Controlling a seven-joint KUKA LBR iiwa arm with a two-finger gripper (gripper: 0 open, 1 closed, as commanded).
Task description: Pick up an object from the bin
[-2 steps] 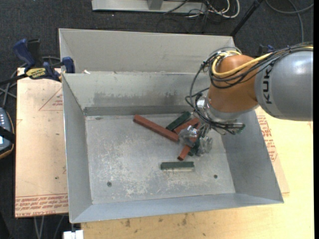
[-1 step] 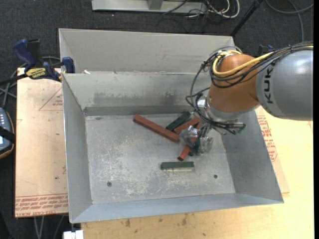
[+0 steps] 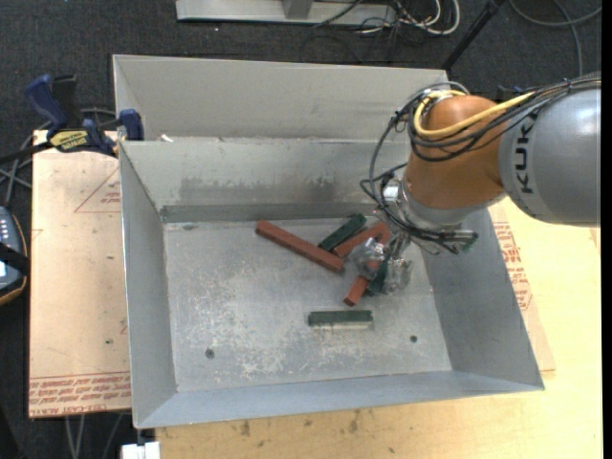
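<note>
My gripper (image 3: 385,268) hangs under the orange wrist cover at the right of the bin's floor, low over a small cluster of blocks. A short red-brown block (image 3: 360,290) lies tilted right beside its fingertips, with a dark green piece (image 3: 380,279) against them. Whether anything sits between the fingers cannot be seen. A dark green bar (image 3: 342,233) and another red-brown block (image 3: 368,240) lie just up-left of the gripper.
A long red-brown bar (image 3: 298,247) lies diagonally across the middle of the floor. A grey-green flat bar (image 3: 340,320) rests alone nearer the front. Some of my own cabling peeks out by the right wall under the arm.
</note>
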